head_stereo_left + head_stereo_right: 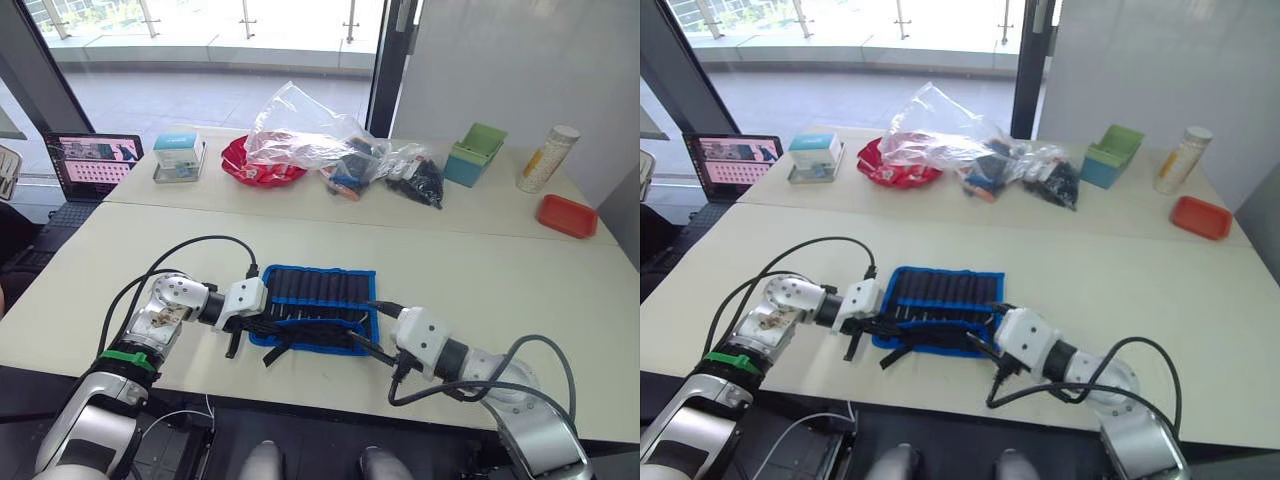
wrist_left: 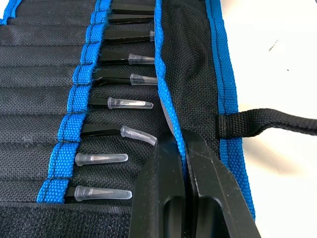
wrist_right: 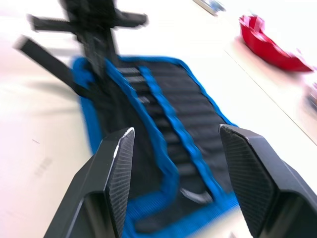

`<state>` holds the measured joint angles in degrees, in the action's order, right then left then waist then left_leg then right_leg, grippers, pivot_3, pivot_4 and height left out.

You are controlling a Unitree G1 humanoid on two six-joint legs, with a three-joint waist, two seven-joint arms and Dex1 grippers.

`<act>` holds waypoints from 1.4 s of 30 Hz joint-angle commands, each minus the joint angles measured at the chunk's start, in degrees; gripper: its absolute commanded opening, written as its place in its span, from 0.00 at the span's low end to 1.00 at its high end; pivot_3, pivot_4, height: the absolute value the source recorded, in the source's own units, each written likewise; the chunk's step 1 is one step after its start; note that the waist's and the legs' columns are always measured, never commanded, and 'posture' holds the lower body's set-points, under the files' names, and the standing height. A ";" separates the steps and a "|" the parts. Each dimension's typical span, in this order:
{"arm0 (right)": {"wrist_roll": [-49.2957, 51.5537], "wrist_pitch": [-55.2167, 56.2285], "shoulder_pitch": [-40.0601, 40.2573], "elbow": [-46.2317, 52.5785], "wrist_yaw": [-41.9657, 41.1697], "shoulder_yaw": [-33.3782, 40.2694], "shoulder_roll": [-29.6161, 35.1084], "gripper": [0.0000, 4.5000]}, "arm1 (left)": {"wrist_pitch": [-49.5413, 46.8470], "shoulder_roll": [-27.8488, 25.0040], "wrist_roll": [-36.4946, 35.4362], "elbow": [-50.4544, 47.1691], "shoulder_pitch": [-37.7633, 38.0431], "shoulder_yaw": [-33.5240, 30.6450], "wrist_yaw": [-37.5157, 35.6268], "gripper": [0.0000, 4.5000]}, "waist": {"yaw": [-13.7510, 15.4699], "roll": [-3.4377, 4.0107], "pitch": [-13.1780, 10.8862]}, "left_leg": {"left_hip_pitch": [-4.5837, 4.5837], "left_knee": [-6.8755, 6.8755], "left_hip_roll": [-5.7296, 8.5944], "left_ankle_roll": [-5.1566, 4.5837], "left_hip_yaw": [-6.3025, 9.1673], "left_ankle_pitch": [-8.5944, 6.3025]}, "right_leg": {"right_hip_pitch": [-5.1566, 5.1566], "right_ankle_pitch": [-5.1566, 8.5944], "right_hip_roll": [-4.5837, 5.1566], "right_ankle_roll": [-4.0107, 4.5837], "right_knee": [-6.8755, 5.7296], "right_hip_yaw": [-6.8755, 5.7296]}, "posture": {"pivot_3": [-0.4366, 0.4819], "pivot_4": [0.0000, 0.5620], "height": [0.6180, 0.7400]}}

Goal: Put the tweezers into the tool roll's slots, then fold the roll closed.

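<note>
With the tweezers already seated in the tool roll, the left gripper pinches its blue-bound flap to fold it; the right gripper moves, half open, at the roll's opposite end.

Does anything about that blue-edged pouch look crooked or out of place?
Mostly tidy: the tweezers sit in the slots of the tool roll. One capped tip bends sideways, and the strap trails loose.
</note>
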<state>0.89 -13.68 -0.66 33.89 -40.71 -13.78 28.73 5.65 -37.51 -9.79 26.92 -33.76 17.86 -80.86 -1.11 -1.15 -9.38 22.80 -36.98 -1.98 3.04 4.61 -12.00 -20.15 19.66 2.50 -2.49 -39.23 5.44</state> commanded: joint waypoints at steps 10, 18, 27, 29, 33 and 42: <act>-7.84 -1.46 -5.78 -16.81 8.65 -3.98 -6.67 0.00 | -4.36 -0.09 3.10 -1.17 2.25 -0.64 1.25 0.00 | 0.11 -0.02 0.01 | 0.04 0.06 0.01 0.00 0.00 0.00 | -0.07 0.00 0.01 0.01 0.02 -0.01 | 0.48 0.27 0.86; -7.00 -7.92 -4.64 -20.77 9.57 -4.97 -9.72 0.00 | -7.98 0.30 -3.32 -7.02 4.29 -7.46 2.94 0.33 | -0.57 -0.02 0.01 | 0.01 0.10 -0.04 0.00 0.00 0.00 | -0.07 0.00 -0.02 0.01 0.02 -0.01 | 0.48 0.27 0.86; -7.40 -9.50 -5.32 -22.30 9.89 -5.92 -9.17 0.00 | -15.98 0.27 -13.13 -23.32 10.93 -17.80 9.39 0.69 | -1.34 -0.08 0.00 | 0.05 0.15 -0.07 0.00 0.03 -0.01 | -0.10 -0.01 -0.01 0.01 0.02 -0.02 | 0.48 0.27 0.86; -7.12 -9.13 -5.63 -22.59 9.80 -5.80 -9.12 0.00 | -17.80 1.18 -14.03 -25.95 12.95 -18.59 11.61 0.56 | -1.37 -0.07 0.01 | 0.02 0.17 -0.06 0.00 0.03 -0.01 | -0.09 -0.01 -0.01 0.01 0.02 -0.01 | 0.48 0.27 0.86; -6.97 -8.91 -6.10 -22.72 9.88 -5.95 -9.42 0.00 | -18.75 3.49 -13.51 -27.56 15.31 -17.90 14.86 0.28 | -1.37 -0.08 0.00 | 0.00 0.18 -0.06 0.00 0.02 -0.01 | -0.07 -0.01 0.00 0.01 0.04 0.00 | 0.48 0.27 0.86; -7.99 -8.84 -6.03 -20.85 9.62 -6.72 -8.19 0.00 | -14.06 9.21 0.44 -16.01 14.10 -7.44 22.55 0.01 | -1.35 -0.12 0.03 | 0.03 0.18 -0.02 0.00 0.02 -0.01 | -0.08 -0.01 0.00 0.01 0.11 0.00 | 0.48 0.27 0.86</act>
<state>-5.48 -20.16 -8.14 15.35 -31.16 -20.12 18.95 -9.71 -27.37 -13.29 8.39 -18.84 8.98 -60.08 -2.47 -1.27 -9.35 22.83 -36.77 -2.02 3.04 4.64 -12.01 -20.25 19.65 2.49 -2.48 -39.11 5.44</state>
